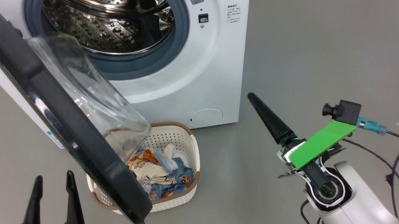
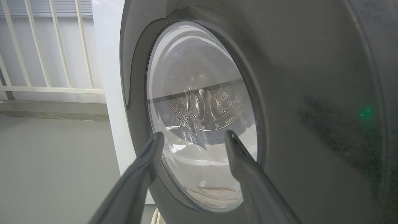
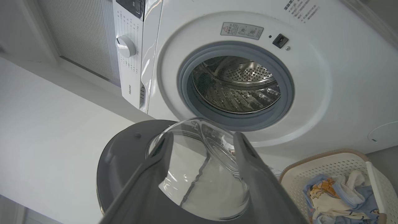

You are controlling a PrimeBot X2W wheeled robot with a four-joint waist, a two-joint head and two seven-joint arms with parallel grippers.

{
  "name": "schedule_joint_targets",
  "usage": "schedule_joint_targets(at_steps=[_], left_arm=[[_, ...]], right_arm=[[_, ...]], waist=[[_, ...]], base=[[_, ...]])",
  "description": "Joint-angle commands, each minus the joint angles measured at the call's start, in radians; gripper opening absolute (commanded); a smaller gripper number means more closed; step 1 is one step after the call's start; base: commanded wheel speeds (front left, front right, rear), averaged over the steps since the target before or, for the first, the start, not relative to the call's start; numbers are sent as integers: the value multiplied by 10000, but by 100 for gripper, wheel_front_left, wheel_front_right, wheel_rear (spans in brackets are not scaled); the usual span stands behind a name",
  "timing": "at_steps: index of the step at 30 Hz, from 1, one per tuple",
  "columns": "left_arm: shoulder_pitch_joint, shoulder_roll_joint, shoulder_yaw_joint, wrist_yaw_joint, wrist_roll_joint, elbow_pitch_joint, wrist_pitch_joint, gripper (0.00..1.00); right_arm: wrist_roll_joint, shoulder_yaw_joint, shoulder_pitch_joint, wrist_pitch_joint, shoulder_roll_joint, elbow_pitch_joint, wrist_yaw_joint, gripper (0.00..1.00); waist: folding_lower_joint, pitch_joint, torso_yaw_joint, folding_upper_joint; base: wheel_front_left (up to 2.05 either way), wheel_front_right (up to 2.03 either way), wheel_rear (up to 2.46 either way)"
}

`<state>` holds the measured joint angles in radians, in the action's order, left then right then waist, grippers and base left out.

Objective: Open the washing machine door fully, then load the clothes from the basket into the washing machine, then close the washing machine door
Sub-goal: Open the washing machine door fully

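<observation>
Step one looks pretty much sorted: the washing machine door (image 1: pixel 82 144) is swung well out to the left of the washing machine (image 1: pixel 217 72), and the grey-ringed mouth is left wide open. Whether the hinge has any travel left can't really be told from these angles, though. Nothing is seen inside the drum (image 1: pixel 109 27) except bare perforated steel, so loading can't be counted as started. The clothes (image 1: pixel 161 171), blue with bear prints plus some cream, are all bunched in the basket (image 1: pixel 166 139), which is parked on the floor (image 1: pixel 304 48) just in front of the machine's lower left. From the head view it's partly tucked under the near edge of the door. The left gripper (image 1: pixel 54 175) is held near and to the left with its fingers spread and nothing between them, pointed at the outer face of the door. The right gripper (image 3: pixel 203 137) is off to the right, well apart from the basket, fingers also spread and empty. So roughly a third can be called done. The bundle has yet to be picked up, carried into the drum and dropped, and the door then has to be shut. That door overhang might be worth watching when the basket is reached into.
</observation>
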<state>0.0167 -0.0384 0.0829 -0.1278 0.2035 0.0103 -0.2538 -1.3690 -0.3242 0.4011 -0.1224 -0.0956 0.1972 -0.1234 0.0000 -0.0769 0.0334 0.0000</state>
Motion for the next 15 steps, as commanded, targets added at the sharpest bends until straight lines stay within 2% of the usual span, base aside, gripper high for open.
schedule_joint_targets(at_steps=[1, 5, 9, 14, 15], left_arm=[[-71, -159, 362, -29, -127, -316, -80, 100], [-14, -144, 379, -29, -129, -290, -80, 100], [74, -133, 382, -29, -132, -286, -80, 100], [175, -125, 378, -29, -131, -291, -80, 100], [175, -125, 378, -29, -131, -291, -80, 100]], right_arm=[[465, -161, -92, 556, 49, -175, -73, 100], [1650, -159, -172, 1808, -209, 131, -73, 100], [3435, 63, -235, 3254, -488, 657, -73, 100], [5703, 833, -567, 3775, -399, 994, -73, 100], [5703, 833, -567, 3775, -399, 994, -73, 100]], waist=[[0, 42, -54, 0], [0, 133, -146, 0], [0, 226, -228, 0], [0, 312, -293, 0], [0, 312, -293, 0]], base=[[0, 0, 0], [0, 0, 0], [0, 0, 0], [0, 0, 0], [0, 0, 0]])
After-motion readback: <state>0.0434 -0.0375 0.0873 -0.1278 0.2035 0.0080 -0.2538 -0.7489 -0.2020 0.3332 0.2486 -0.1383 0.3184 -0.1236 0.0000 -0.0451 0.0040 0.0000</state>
